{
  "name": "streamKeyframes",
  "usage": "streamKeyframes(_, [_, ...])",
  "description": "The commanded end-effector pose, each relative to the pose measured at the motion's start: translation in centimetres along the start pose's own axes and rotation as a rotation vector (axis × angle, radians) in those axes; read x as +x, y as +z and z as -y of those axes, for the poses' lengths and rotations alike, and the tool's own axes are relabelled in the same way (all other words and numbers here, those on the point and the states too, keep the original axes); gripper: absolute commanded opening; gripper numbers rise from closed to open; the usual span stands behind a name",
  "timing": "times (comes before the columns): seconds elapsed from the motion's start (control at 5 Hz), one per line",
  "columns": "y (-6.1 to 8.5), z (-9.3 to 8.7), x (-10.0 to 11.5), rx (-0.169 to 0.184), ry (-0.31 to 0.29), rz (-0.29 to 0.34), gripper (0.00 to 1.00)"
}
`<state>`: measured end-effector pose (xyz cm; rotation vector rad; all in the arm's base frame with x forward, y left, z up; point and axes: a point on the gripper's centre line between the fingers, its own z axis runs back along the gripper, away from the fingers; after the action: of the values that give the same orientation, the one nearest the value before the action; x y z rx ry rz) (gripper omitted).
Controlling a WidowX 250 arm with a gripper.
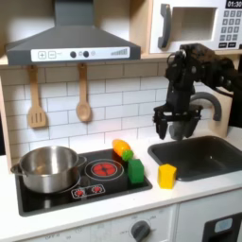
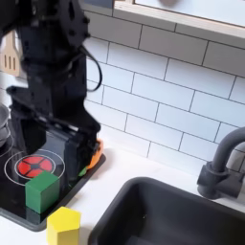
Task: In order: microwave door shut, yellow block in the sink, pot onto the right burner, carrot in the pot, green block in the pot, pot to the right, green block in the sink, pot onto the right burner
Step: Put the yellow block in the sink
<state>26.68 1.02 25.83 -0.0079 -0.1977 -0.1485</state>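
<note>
The microwave door (image 1: 190, 26) is seen at the top of the first exterior view, white-framed with a pale window and a long dark handle at its left edge; it appears flush with the cabinet, though its top is cut off by the frame. The yellow block (image 1: 166, 176) stands on the white counter between the stove (image 1: 57, 197) and the sink (image 1: 201, 157), and in the second exterior view it (image 2: 62, 223) is cut off partly at the bottom edge. The green block (image 1: 136, 171) rests on the stove's right edge, just beside the red right burner (image 1: 104, 169). The carrot (image 1: 121, 147) lies behind it, orange with a green end; in the second exterior view it (image 2: 95, 157) is mostly hidden behind the arm. The steel pot (image 1: 49, 166) sits on the left burner, its left handle over the stove's edge. The gripper (image 1: 177, 129) hangs above the yellow block, fingers spread apart and holding nothing. The faucet (image 2: 220, 165) is cut off at the second exterior view's right.
</note>
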Motion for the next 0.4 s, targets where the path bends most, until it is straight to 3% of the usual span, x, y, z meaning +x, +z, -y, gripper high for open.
streamKeyframes(0.0, [-2.36, 0.29, -0.99, 0.01, 0.006, -0.046, 1.0])
streamKeyframes(0.2, [-3.26, 0.54, -0.97, 0.011, 0.012, -0.051, 1.0])
